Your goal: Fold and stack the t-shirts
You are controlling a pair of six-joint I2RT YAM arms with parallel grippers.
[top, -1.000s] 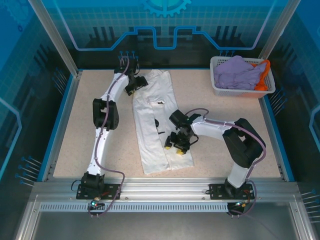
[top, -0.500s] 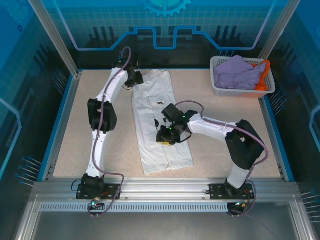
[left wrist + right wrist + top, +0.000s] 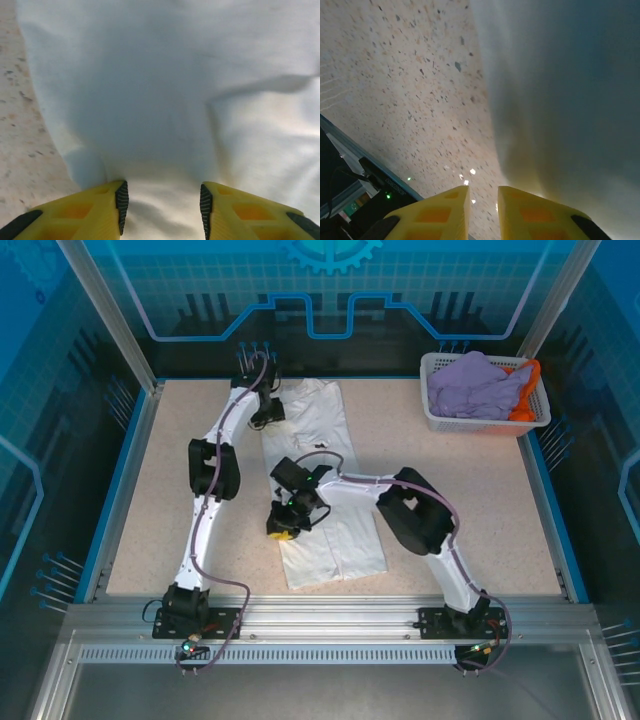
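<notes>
A white t-shirt [image 3: 322,455], folded into a long strip with small black marks on it, lies in the middle of the table. My left gripper [image 3: 266,414] is at its far left corner. In the left wrist view its jaws [image 3: 161,200] stand part open over the white cloth [image 3: 175,90]. My right gripper [image 3: 283,530] sits low at the strip's left edge. In the right wrist view its jaws [image 3: 483,200] stand a narrow gap apart with bare table between them, and the cloth edge [image 3: 570,80] runs along the right finger. A lavender t-shirt [image 3: 476,385] and an orange one [image 3: 528,392] lie in the basket.
The white lattice basket [image 3: 470,425] stands at the table's far right corner. Blue rails and glass walls border the speckled table [image 3: 470,510]. The right arm [image 3: 415,510] reaches across the shirt's lower half.
My right gripper swept left across the shirt from its right half to its left edge, jaws narrowing. My left gripper narrowed to part open over the cloth at the far left corner.
</notes>
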